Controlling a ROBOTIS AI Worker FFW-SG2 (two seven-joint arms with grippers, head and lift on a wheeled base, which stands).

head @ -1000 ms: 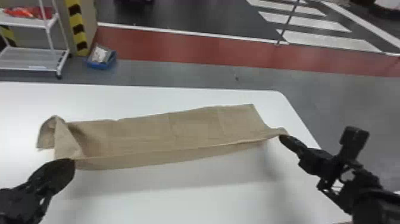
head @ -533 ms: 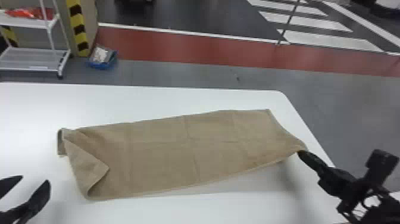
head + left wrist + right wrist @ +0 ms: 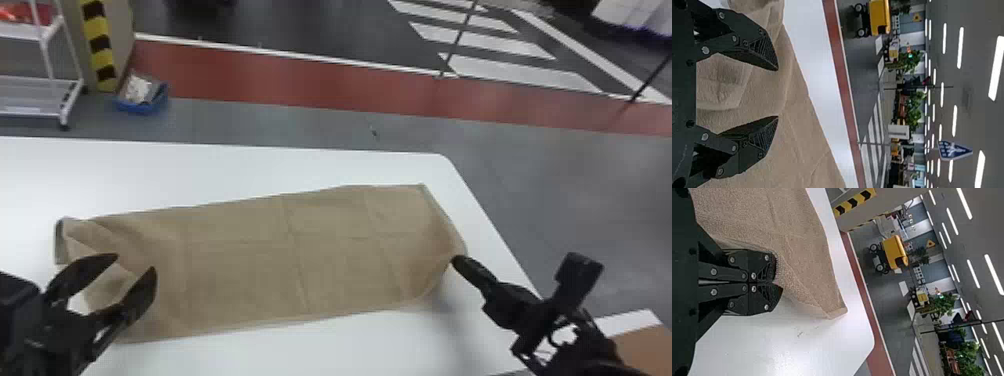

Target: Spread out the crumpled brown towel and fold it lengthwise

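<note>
The brown towel lies stretched across the white table in the head view, its left end crumpled and turned over. Above that left end my left gripper stands open. The left wrist view has the same gripper with its fingers wide apart and the towel behind them, nothing between. At the towel's near right corner is my right gripper. In the right wrist view the right gripper is shut on the towel's edge, and the towel spreads away from it, slightly raised there.
The white table has its rounded far right corner just beyond the towel. A brown surface shows at the lower right. Past the table, a white rack and a blue bin stand on the floor.
The left gripper let go of the towel's near left corner, opened, and is now over the towel's left end. The towel's near side dropped and spread toward me. The right gripper moved toward me and slightly down, still holding.
</note>
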